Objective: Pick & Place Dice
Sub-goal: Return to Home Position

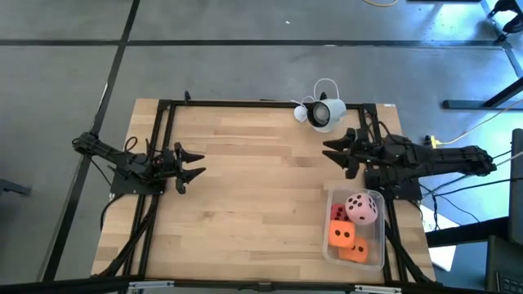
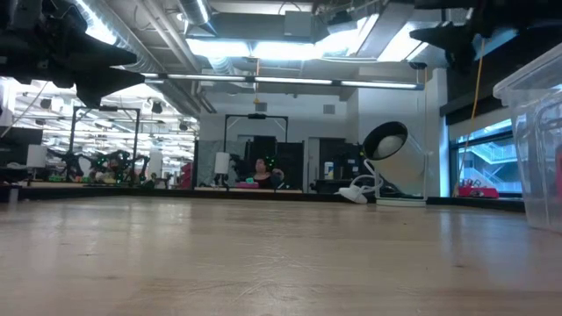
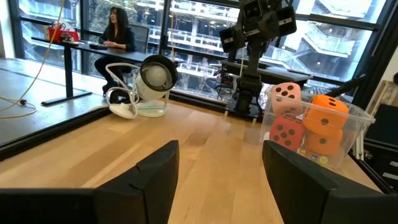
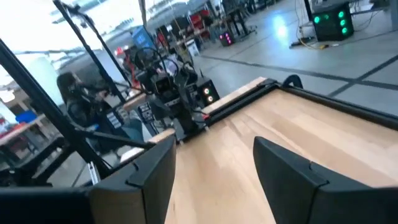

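Several dice lie in a clear plastic bin (image 1: 332,250) at the table's near right: a pale pink one and an orange one on top, a red one (image 1: 337,213) and another orange one (image 1: 341,235) beneath. The left wrist view shows the bin (image 3: 357,115) with the pink die (image 3: 285,98), the red die (image 3: 286,132) and an orange die (image 3: 328,115). My left gripper (image 1: 194,163) hovers open at the table's left side. My right gripper (image 1: 337,152) hovers open by the right edge, just beyond the bin's far end. Both hold nothing.
A white round lamp-like device (image 1: 324,113) with a cable stands at the far right of the table. A black frame (image 1: 245,104) runs along the table's edges. The wide wooden middle (image 1: 261,180) lies between the arms. People sit in the room beyond.
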Action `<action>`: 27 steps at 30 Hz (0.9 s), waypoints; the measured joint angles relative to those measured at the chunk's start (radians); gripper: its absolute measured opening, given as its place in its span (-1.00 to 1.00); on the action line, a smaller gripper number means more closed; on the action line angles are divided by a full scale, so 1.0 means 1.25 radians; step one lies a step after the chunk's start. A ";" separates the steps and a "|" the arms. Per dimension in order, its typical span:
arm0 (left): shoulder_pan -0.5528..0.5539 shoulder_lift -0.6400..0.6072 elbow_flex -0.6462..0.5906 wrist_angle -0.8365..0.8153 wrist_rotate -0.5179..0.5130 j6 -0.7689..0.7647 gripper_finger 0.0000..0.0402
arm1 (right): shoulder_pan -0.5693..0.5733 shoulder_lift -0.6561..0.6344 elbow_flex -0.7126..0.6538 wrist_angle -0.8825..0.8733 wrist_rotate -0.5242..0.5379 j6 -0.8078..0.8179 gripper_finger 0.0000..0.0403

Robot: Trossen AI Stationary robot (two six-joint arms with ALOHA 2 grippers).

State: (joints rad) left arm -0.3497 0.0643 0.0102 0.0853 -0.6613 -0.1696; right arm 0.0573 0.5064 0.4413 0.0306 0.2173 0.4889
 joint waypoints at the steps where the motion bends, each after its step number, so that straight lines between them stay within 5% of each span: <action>1: 0.000 0.000 0.000 0.000 0.000 0.000 0.11 | 0.003 -0.020 -0.011 0.000 0.006 -0.001 0.07; 14: 0.000 0.000 0.000 0.000 0.000 0.000 0.11 | 0.015 -0.247 -0.164 -0.004 0.021 -0.007 0.02; 27: 0.000 0.000 0.000 0.000 0.000 0.000 0.11 | 0.015 -0.319 -0.275 0.006 0.002 0.017 -0.11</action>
State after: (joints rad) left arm -0.3496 0.0643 0.0102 0.0853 -0.6613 -0.1696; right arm 0.0761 0.1074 0.0977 0.0376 0.2193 0.5097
